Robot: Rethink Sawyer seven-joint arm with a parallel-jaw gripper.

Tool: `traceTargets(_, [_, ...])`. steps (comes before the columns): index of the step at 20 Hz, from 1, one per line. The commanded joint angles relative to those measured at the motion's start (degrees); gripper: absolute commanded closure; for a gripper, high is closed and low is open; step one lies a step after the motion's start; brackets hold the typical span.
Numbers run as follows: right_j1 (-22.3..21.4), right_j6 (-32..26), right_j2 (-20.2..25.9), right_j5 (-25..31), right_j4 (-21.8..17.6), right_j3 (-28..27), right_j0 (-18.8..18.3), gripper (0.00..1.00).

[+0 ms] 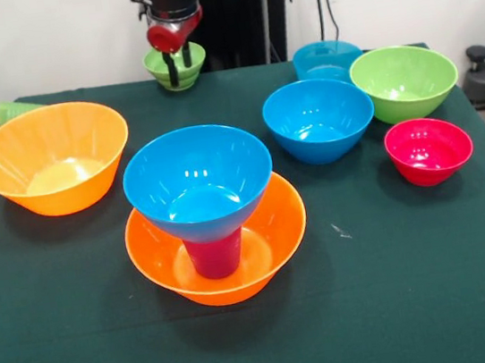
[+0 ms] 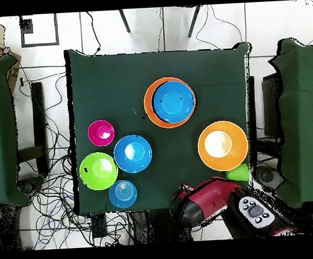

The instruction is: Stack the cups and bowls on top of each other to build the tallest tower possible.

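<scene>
You see the tower's glossy blue plastic bowl [image 1: 198, 182] mouth-up on the upright purple-magenta tumbler [image 1: 216, 254] inside the wide orange bowl [image 1: 272, 231], while the gripper [image 1: 178, 67] hangs over a lime bowl [image 1: 176, 69], jaw state unclear

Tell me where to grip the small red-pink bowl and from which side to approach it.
Grip the red-pink bowl by its thin rim, one finger inside and one outside, coming straight down from above. It sits upright, mouth open; the flared glossy walls would likely slip in a side pinch.
</scene>
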Motion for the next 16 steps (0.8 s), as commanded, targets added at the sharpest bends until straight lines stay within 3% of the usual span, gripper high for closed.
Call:
traceTargets(1, [-6.48,3.51,7.90,-0.21,5.09,1.42,0.15,0.00])
traceTargets(8, [-12.07,2.82,14.18,-0.56,11.99,5.81,-3.90,0.00])
traceTargets(11, [-11.88,2.92,13.43,-0.64,11.35,4.59,-3.57,0.00])
traceTargets(16, [-12.07,-0.45,14.75,8.13,16.02,1.44,-3.20,0.00])
